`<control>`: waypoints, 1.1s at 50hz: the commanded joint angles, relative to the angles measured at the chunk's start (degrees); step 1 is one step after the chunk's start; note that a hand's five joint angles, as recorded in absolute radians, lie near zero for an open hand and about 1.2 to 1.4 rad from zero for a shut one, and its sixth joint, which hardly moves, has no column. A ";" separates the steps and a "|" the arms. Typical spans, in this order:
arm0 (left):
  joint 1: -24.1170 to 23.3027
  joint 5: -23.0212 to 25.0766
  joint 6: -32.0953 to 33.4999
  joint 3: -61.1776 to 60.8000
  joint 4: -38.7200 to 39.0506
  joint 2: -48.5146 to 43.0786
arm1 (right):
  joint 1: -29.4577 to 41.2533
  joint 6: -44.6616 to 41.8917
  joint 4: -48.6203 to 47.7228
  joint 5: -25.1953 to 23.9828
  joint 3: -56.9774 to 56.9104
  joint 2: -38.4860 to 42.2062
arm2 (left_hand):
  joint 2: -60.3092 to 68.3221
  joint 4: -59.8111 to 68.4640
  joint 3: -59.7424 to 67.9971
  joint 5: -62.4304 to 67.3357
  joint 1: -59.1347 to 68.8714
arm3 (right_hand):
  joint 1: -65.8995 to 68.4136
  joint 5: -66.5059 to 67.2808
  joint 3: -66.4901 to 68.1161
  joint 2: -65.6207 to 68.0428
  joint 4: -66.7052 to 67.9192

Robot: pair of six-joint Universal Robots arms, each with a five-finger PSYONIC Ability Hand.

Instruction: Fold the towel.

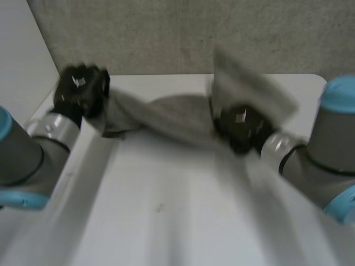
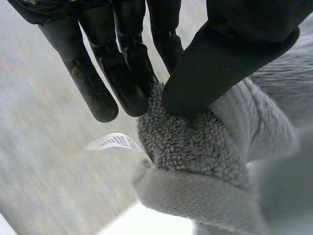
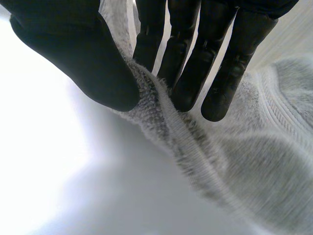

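Observation:
A grey terry towel hangs stretched between my two hands above the far part of the white table. My left hand pinches one corner of the towel between its thumb and straight fingers; a white label sticks out beside that corner. My right hand pinches the towel's hemmed edge between thumb and fingers, and a flap of towel stands up behind it.
A grey wall rises just behind the table's far edge. My two arms reach in from both sides over the near table.

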 commanded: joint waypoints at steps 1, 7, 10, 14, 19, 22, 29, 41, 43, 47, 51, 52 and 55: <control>-0.44 -0.10 10.55 -6.25 -9.83 -2.92 | 0.32 -0.74 5.71 1.49 3.63 5.51 | 10.33 10.22 10.32 11.10 12.69 | 25.34 14.90 11.89 12.94 11.64; -0.70 -0.19 10.56 -5.90 -17.24 -1.34 | 0.06 -0.48 1.14 1.58 6.26 2.89 | -5.29 -5.40 -5.30 -4.52 -2.93 | 25.34 14.90 11.89 12.94 11.64; -1.06 -0.10 10.56 -5.90 -21.28 1.65 | -0.12 0.40 -0.62 1.49 7.93 0.86 | -23.46 -23.57 -23.47 -22.69 -21.10 | 25.34 14.90 11.89 12.94 11.64; -1.06 -0.28 10.56 -5.73 -24.09 5.24 | -0.12 1.46 -2.12 1.49 9.35 -0.11 | -39.75 -39.86 -39.76 -38.98 -37.39 | 25.34 14.90 11.89 12.94 11.64; -1.49 -0.28 10.21 -3.98 -24.89 9.28 | -0.29 1.72 -3.35 1.40 10.66 -0.20 | -44.14 -44.25 -44.15 -43.37 -41.78 | 25.34 14.90 11.89 12.94 11.64; -2.02 -0.28 8.27 -1.60 -24.80 10.35 | -0.20 1.72 -3.52 1.40 10.93 -0.20 | -44.32 -44.43 -44.33 -43.55 -41.96 | 25.34 14.90 11.89 12.94 11.64; -2.02 -0.19 0.28 4.02 -25.94 7.11 | 0.06 1.72 -4.23 1.40 11.63 -0.20 | -40.46 -40.57 -40.47 -39.69 -38.10 | 25.34 14.90 11.89 12.94 11.64; -1.85 -1.07 0.10 14.49 -35.61 -11.01 | 0.06 1.20 -4.84 1.40 12.25 -0.03 | -22.28 -22.39 -22.29 -21.51 -19.92 | 25.34 14.90 11.89 12.94 11.64; -1.67 -1.15 0.19 16.76 -36.40 -14.69 | -0.03 1.11 -4.84 1.40 12.25 -0.02 | -25.29 -25.40 -25.30 -24.52 -22.93 | 25.34 14.90 11.89 12.94 11.64; -1.23 -1.07 0.27 17.65 -36.23 -16.37 | 0.06 1.02 -4.84 1.40 12.33 0.15 | -32.38 -32.49 -32.39 -31.61 -30.01 | 25.34 14.90 11.89 12.94 11.64; -1.06 -1.15 1.94 18.35 -35.88 -17.42 | -0.03 0.93 -4.93 1.40 12.51 0.24 | -32.04 -32.15 -32.05 -31.27 -29.68 | 25.34 14.90 11.89 12.94 11.64; -1.06 -1.15 1.94 18.36 -35.87 -17.43 | 0.06 0.84 -5.11 1.31 12.51 0.24 | -32.04 -32.15 -32.05 -31.27 -29.68 | 25.34 14.90 11.89 12.94 11.64; -1.06 -1.15 3.97 18.44 -35.61 -18.92 | 0.06 0.84 -5.37 1.40 12.51 0.41 | -31.87 -31.98 -31.88 -31.10 -29.51 | 25.34 14.90 11.89 12.94 11.64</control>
